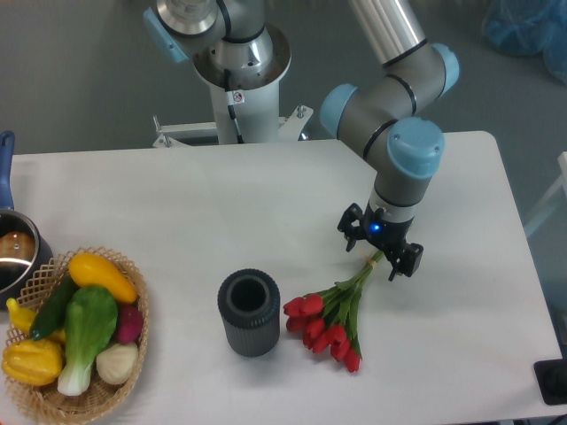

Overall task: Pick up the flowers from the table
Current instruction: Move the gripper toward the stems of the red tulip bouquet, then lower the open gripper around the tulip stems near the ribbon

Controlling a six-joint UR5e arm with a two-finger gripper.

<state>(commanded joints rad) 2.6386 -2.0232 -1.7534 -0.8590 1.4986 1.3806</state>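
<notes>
flowers (332, 314) stem ends hidden under end effector (378, 252), contact perhaps unclear

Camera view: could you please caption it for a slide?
Open hand poised over the flowers' stems on the table, beside a vase.

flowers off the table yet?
No, the flowers lie flat on the table, with the open gripper over the stem ends.

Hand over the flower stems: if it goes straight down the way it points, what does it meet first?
Most likely the flowers, at their green stems near the pale band, which lie between the open fingers of the hand. Below is the table. Height above the stems is unclear.
</notes>
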